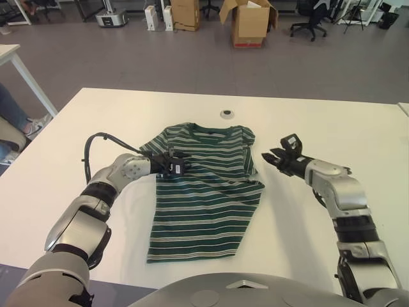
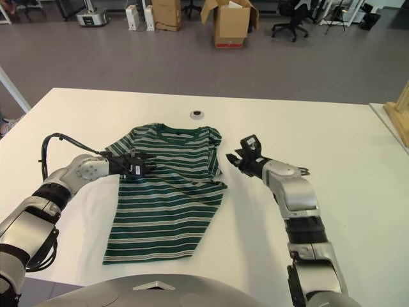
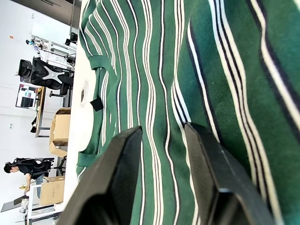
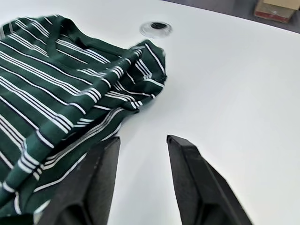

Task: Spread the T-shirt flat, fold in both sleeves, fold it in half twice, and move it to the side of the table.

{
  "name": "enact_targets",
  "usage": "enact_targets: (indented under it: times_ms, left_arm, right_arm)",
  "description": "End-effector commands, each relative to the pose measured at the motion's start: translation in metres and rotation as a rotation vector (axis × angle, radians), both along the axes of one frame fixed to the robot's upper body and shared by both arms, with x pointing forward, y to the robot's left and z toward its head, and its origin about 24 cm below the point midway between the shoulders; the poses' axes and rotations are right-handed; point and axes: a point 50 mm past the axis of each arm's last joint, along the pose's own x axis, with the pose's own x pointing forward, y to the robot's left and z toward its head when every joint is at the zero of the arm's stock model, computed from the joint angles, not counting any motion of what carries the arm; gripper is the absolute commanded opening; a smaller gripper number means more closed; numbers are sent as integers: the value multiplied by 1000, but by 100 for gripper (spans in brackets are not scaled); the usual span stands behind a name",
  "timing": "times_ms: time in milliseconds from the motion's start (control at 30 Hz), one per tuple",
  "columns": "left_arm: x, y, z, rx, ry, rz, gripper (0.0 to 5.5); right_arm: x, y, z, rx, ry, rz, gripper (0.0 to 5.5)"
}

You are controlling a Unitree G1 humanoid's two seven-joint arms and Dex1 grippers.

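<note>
Left wrist view: left claw [image 3: 161, 131] parted over T-shirt [image 3: 225, 70]; left eye view: right claw [image 1: 268, 157] part open over table [image 1: 358, 128].

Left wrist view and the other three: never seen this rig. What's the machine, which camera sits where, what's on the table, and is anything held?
It is a humanoid robot with two arms, each ending in a two-finger gripper. The two eye views come from one stereo camera on its head, looking down over the arms, so they show the same scene. Each wrist view comes from a camera on that arm's wrist; the black fingers in the foreground are that arm's own.

On the white table lies a green striped T-shirt, collar away from the robot, with a small round fitting beyond it.

The left gripper is open, low over the shirt's upper part. The right gripper is open over bare table beside the shirt. Neither holds anything.
</note>
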Motion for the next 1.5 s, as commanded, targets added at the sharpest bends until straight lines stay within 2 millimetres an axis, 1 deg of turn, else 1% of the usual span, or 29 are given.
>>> enact_targets:
  times_ms: [33, 100, 133, 200, 233, 300, 367, 433, 500, 533, 600, 667, 733, 833, 867, 933, 1000, 1067, 1100, 1167, 1200, 1267, 1300, 1333, 1400, 1433, 1500]
  left_arm:
    - [-2, -3, -9, 50, 38, -19, 167]
    - [-1, -5, -8, 49, 35, -24, 167]
    - [0, -5, -7, 50, 33, -25, 167]
    - [0, -6, -6, 49, 31, -27, 167]
    - [0, -5, -6, 48, 31, -28, 167]
    - [-1, -4, -6, 48, 31, -26, 167]
    - [-1, -1, -6, 49, 31, -21, 167]
    - [-1, 0, -5, 48, 27, -19, 167]
    - [-1, -2, -5, 41, 20, -30, 167]
    - [-1, -6, -4, 32, 17, -40, 167]
    - [-1, -11, -3, 19, 9, -58, 167]
    - [0, -16, -1, 2, -2, -66, 167]
    - [4, -21, 3, -16, -22, -64, 167]
    - [12, -25, 12, -49, -64, -42, 167]
    - [16, -25, 17, -55, -82, -31, 167]
    - [23, -19, 29, -47, -117, -13, 167]
    - [30, -7, 41, -12, -154, 10, 167]
    - [34, 2, 51, 13, -180, 23, 167]
    - [33, 3, 54, 11, -180, 11, 167]
    - [29, 2, 57, -26, -155, -24, 167]
    - [18, -1, 52, -59, -60, -62, 167]
    - [-15, -5, 40, -116, 183, -138, 167]
    - [-38, -8, 32, -116, 305, -199, 167]
    - [-56, -10, 26, -110, 397, -232, 167]
    - [-80, -16, 17, -123, 488, -260, 167]
    - [-88, -18, 13, -131, 515, -258, 167]
    - [-97, -21, 7, -128, 548, -247, 167]
  right_arm:
    - [14, 19, -10, 15, 7, 129, 184]
    - [16, 23, -17, 11, 26, 176, 184]
    - [17, 21, -23, -68, 17, 198, 184]
    - [18, 10, -37, -332, -12, 248, 184]
    - [18, 4, -42, -393, -8, 246, 184]
    - [19, -7, -47, -450, -2, 222, 184]
    - [22, -24, -48, -501, 4, 188, 184]
    - [30, -45, -42, -576, -20, 122, 184]
    - [42, -54, -31, -617, -93, 52, 184]
    - [49, -54, -25, -617, -141, 1, 184]
    - [57, -51, -20, -608, -205, -54, 184]
    - [60, -42, -17, -514, -244, -64, 184]
    - [60, -37, -6, -371, -294, -64, 184]
    - [57, -43, 15, -216, -359, -87, 184]
    - [53, -46, 21, -181, -363, -81, 184]
    - [39, -54, 28, -154, -353, -44, 184]
    - [19, -59, 32, -133, -321, -7, 184]
    - [-1, -58, 32, -114, -273, 49, 184]
    - [-11, -55, 31, -99, -239, 93, 184]
    - [-29, -51, 31, -80, -175, 165, 184]
    - [-41, -49, 27, -80, -126, 203, 184]
    - [-64, -50, 15, -108, -30, 262, 184]
    - [-73, -51, 10, -125, 6, 271, 184]
    - [-77, -53, 7, -134, 21, 265, 184]
    - [-77, -50, 6, -113, 7, 242, 184]
    - [-77, -44, 7, -77, -5, 245, 184]
    - [-80, -30, 6, -34, -8, 276, 184]
